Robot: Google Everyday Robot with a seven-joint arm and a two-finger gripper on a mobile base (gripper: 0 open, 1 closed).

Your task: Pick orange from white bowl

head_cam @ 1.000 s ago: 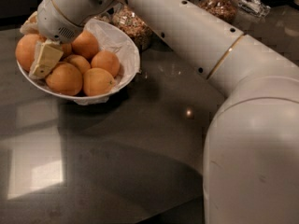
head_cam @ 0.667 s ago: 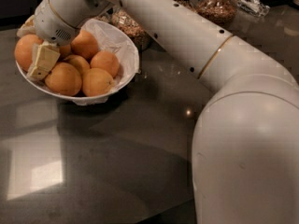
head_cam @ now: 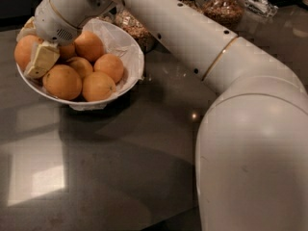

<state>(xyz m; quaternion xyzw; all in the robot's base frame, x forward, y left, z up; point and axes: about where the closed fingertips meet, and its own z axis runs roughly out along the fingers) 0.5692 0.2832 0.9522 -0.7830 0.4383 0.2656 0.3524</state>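
The white bowl [head_cam: 126, 83] with its crinkled liner stands at the top left and holds several oranges. The big, deep-orange orange [head_cam: 22, 52] lies at the left of the pile, partly hidden. My gripper [head_cam: 39, 57] is down in the bowl, against the right side of this orange, with its cream tip between it and the middle oranges. My white arm reaches in from the right, over the bowl's back rim.
Glass jars of nuts or grains [head_cam: 225, 6] stand behind the bowl and the arm, one [head_cam: 134, 28] right at the bowl's back rim. My arm's bulky lower link [head_cam: 255, 158] fills the right side. The dark glossy counter [head_cam: 96, 177] stretches in front.
The gripper stays in the bowl at almost the same place, shifted slightly left. The arm's large lower link has swung further left into view.
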